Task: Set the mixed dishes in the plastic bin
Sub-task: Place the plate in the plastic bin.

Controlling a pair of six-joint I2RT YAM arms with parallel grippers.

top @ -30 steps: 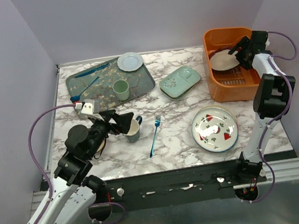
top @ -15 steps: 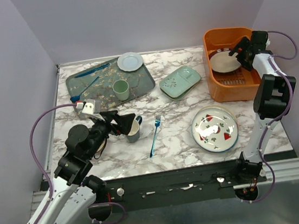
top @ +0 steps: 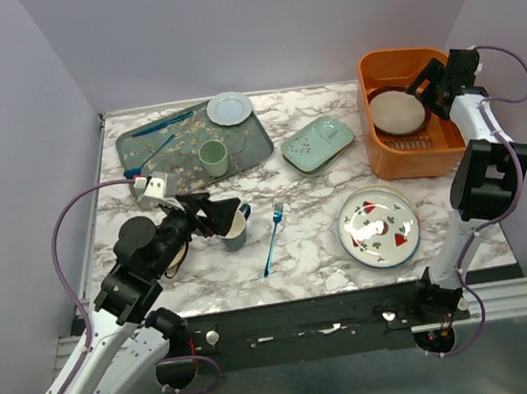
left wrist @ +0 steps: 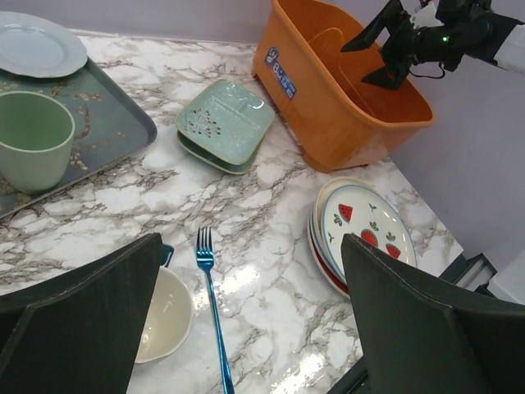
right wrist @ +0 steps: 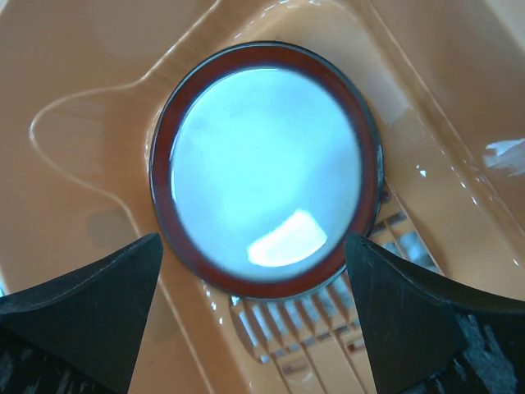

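1. With the left arm reaching in high at the near left, its jaws stand spread wide well above the level of the dark mug (top: 233,225), and I see no contact. The mug sits upright, mouth up. I judge the jaws aren't lined up to close on it.
2. Just right of the mug lies a blue fork (top: 271,239), its long axis running near to far and its tines at the far end.
3. At the near right a stack of plates (top: 378,226) lies flat on the surface (top: 303,202), close to the bin's near wall. I'd call that a short carry.
4. Mid-surface sits the pale-green divided dish (top: 318,144), its long axis roughly left to right with the right end angled slightly farther away.
5. At the far left a floral tray (top: 168,165) carries a green cup (top: 212,157) and a small pale plate (top: 230,108).
6. At the far right is the plastic bin (top: 413,161), its long axis near to far. A red-rimmed plate (right wrist: 262,172) lies face up inside it, beside the slotted floor. It is round, so it has no long axis. The right jaws hang spread above it, gripping nothing.
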